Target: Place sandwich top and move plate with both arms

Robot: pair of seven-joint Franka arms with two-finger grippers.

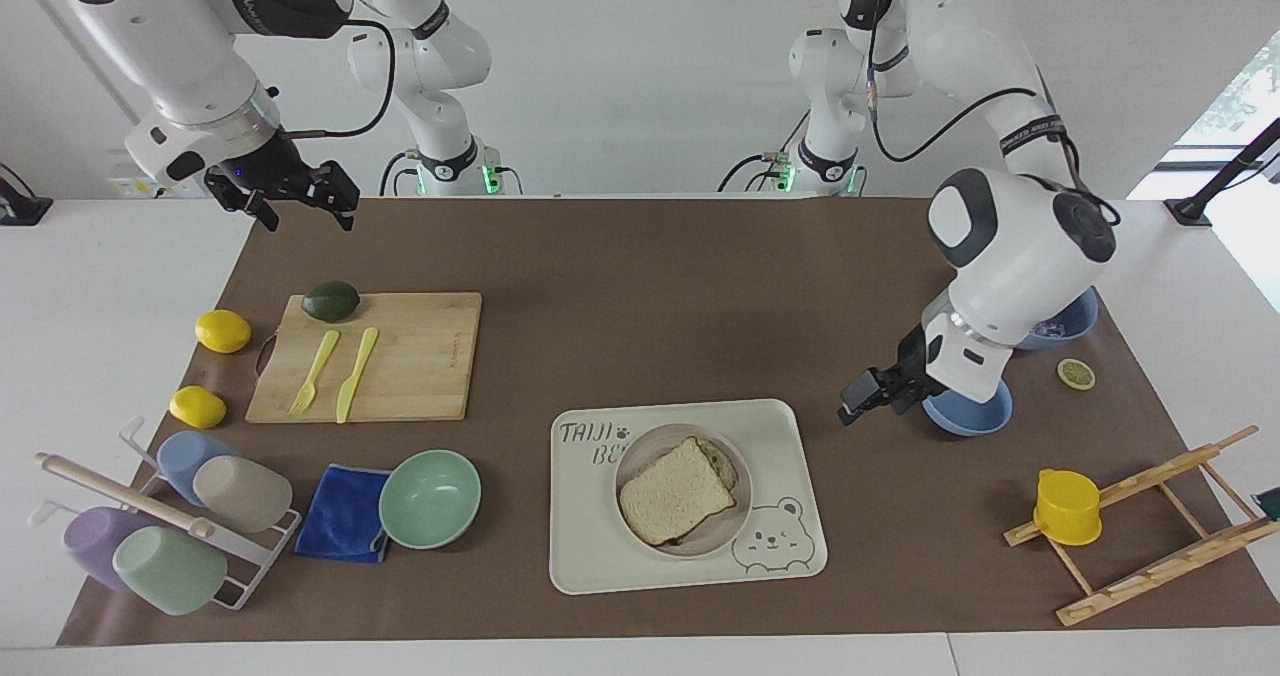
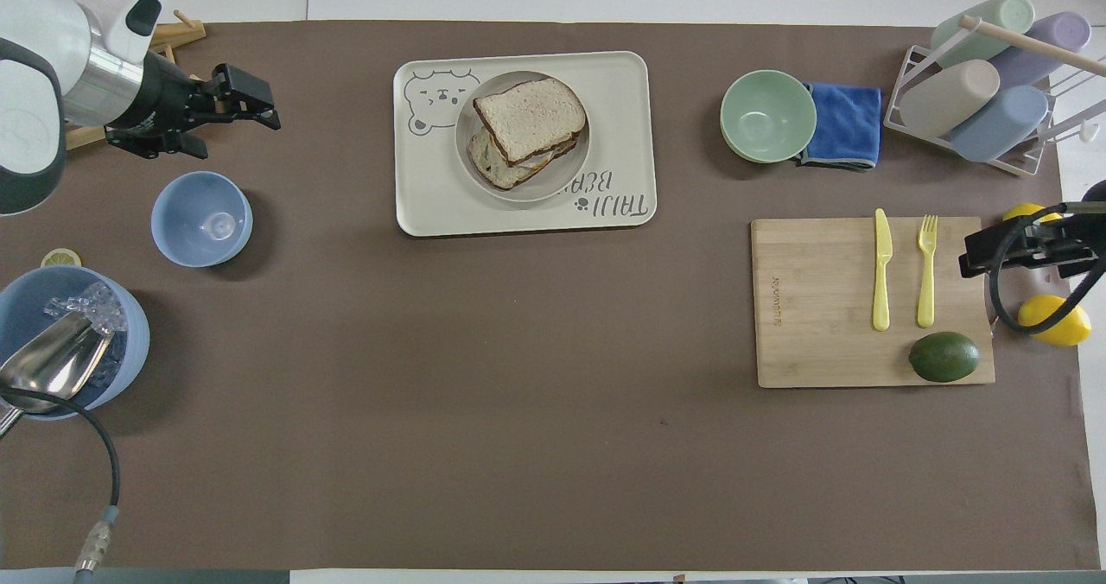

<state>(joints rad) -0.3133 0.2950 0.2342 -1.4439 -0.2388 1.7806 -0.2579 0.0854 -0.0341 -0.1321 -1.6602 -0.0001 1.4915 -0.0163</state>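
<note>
The sandwich top (image 1: 675, 491) lies on a lower slice on the small round plate (image 1: 722, 535), which stands on the bear-printed tray (image 1: 590, 546). In the overhead view the sandwich top (image 2: 529, 117) sits askew on the lower slice (image 2: 488, 156) on the plate (image 2: 566, 180). My left gripper (image 1: 866, 397) is open and empty, up in the air over the mat between the tray and a small blue bowl; it also shows in the overhead view (image 2: 249, 100). My right gripper (image 1: 300, 204) is open and empty, raised over the mat's edge beside the cutting board, and waits.
A mint-green bowl (image 1: 430, 498), blue cloth (image 1: 343, 513) and cup rack (image 1: 170, 526) stand toward the right arm's end. The cutting board (image 1: 420, 356) bears a fork, knife and avocado. The small blue bowl (image 2: 201, 219), a scoop bowl (image 2: 69, 342) and a wooden rack (image 1: 1140, 526) are at the left arm's end.
</note>
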